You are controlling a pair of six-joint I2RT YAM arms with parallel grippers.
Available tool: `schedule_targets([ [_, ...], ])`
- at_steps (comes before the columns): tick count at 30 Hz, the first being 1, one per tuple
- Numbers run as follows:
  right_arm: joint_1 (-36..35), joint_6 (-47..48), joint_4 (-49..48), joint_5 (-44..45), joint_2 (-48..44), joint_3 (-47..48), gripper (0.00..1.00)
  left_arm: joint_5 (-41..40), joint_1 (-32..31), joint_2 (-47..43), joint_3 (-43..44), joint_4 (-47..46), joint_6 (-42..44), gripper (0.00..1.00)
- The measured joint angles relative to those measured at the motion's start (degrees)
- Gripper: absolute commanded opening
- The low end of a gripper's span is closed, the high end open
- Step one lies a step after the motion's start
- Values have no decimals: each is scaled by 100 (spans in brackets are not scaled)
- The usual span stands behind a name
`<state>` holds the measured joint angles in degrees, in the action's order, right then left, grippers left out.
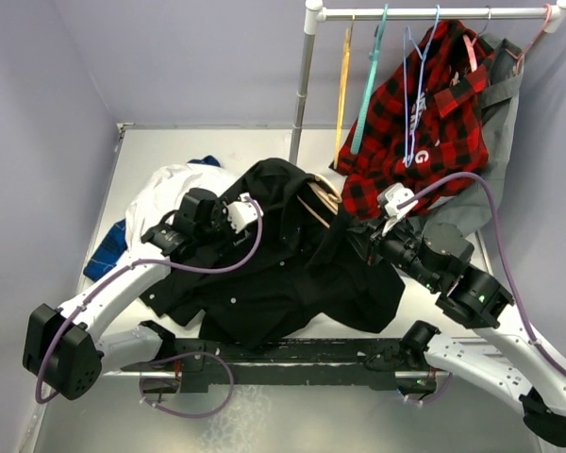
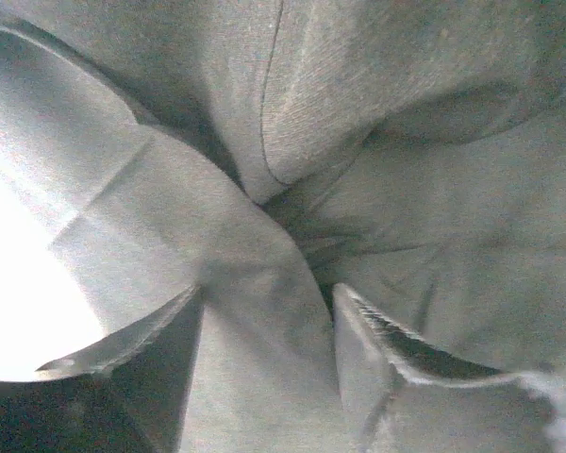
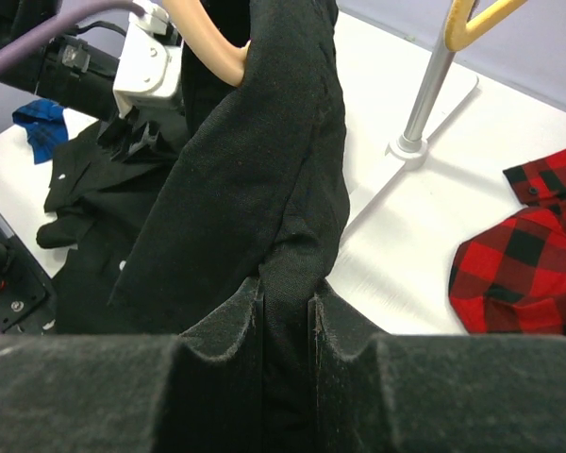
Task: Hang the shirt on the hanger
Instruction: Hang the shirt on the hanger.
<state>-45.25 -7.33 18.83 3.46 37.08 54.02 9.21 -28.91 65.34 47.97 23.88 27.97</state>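
The black shirt (image 1: 264,274) lies bunched in the middle of the table, small white buttons showing. The tan hanger (image 1: 321,203) pokes out of its upper folds, and its arm (image 3: 212,47) runs under the raised cloth. My right gripper (image 1: 351,234) is shut on a fold of the shirt (image 3: 264,170) and holds it up; the cloth is pinched between the jaws (image 3: 285,297). My left gripper (image 1: 262,206) is pushed into the shirt near the collar. Its fingers (image 2: 377,349) stand wide apart with a fold of shirt cloth (image 2: 406,189) lying between them (image 2: 269,302).
A rack pole (image 1: 302,85) stands at the back with a yellow hanger (image 1: 343,85), a teal hanger (image 1: 368,85) and a red plaid shirt (image 1: 424,113). A white shirt (image 1: 174,184) and blue cloth (image 1: 104,250) lie at the left. The rack's base (image 3: 410,151) is close to the right gripper.
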Motion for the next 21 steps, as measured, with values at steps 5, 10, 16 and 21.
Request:
schedule_targets([
  [5,0,2,-22,4,52,0,0,-529,13,164,-103,-520,374,0],
  [10,0,2,-20,7,-37,0,0,-385,664,208,70,-671,726,0],
  [16,0,2,33,9,-181,0,0,323,2374,684,1126,-505,1176,0],
  [21,0,31,98,-83,-186,0,0,861,2900,1207,1788,-170,1432,0],
])
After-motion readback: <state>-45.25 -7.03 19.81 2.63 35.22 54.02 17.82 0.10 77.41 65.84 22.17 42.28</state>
